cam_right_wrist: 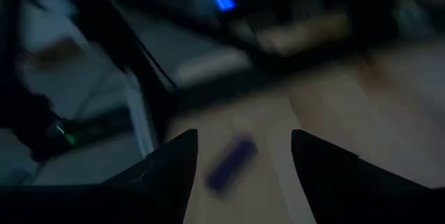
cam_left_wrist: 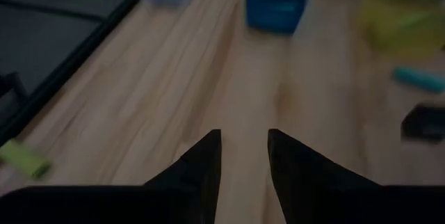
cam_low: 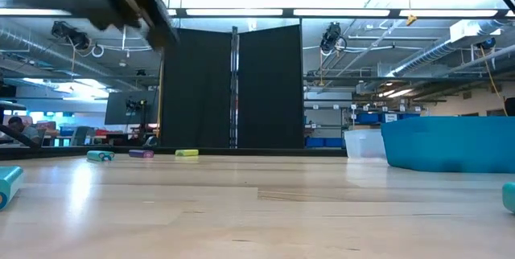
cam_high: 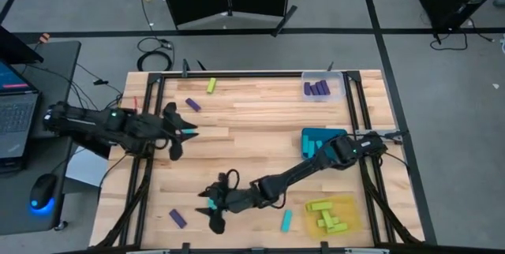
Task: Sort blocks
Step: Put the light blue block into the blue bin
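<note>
Now we have the right tool [cam_high: 215,209] stretched across the bench [cam_high: 260,128] toward its near-left corner, fingers spread with nothing between them, and a dark purple block [cam_right_wrist: 231,161] lying flat on the wood just ahead of the fingertips. From above that same block [cam_high: 177,218] sits a little beyond the tool, apart from it. The left tool [cam_high: 183,132] waits over the left side of the bench, its fingers parted by a narrow gap and empty.

The other blocks are scattered or already sorted: a purple one [cam_high: 192,105] and a yellow-green one [cam_high: 211,86] near the far edge, a cyan one [cam_high: 286,221] near the front, purple ones in the clear tray [cam_high: 338,80], yellow-green ones in the yellow tray [cam_high: 352,207]. The blue tray [cam_high: 314,137] is partly hidden by the right arm.

We judge the step in hand to be the reach for the near-left purple block. To do it well we should turn the wrist so the fingers straddle the block's short sides, centre it in the gap — not off to one finger — and come down close to the wood before closing.
</note>
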Controlling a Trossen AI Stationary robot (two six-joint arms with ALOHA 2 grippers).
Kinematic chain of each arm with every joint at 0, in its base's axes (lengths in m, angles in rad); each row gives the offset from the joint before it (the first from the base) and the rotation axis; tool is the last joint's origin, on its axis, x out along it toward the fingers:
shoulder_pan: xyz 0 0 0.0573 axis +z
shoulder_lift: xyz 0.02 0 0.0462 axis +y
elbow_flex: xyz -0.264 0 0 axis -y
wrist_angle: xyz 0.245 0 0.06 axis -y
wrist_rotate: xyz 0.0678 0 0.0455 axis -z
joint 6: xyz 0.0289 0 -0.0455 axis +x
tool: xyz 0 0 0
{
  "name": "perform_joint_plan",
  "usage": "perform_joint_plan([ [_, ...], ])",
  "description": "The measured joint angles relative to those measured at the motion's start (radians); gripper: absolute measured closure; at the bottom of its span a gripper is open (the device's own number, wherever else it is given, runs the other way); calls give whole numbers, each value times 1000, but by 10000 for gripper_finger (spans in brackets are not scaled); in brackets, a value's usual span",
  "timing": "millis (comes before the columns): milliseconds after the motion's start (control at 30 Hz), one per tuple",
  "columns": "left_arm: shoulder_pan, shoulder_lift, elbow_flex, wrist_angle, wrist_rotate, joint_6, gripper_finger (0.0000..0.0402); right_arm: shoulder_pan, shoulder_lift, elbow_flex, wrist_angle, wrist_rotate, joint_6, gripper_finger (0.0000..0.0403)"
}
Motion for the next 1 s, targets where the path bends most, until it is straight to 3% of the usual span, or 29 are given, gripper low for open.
perform_joint_plan([
  [233, 0, -91, 52, 45, 62, 20, 276, -13, 54, 97, 330, 24, -386, 148],
  [367, 0, -111, 53, 55, 61, 8, 276, -21, 49, 103, 473, 24, -459, 149],
  [500, 0, -108, 53, 54, 61, -6, 276, -20, 44, 104, 455, 24, -425, 156],
  [600, 0, -109, 52, 54, 61, -8, 276, -18, 44, 104, 285, 56, -340, 159],
  [767, 0, -108, 52, 54, 60, -9, 276, 18, 19, 111, -160, 194, -171, 159],
  [1000, 0, -108, 51, 72, 60, -5, 276, 81, 13, 446, -752, 276, -99, 157],
])
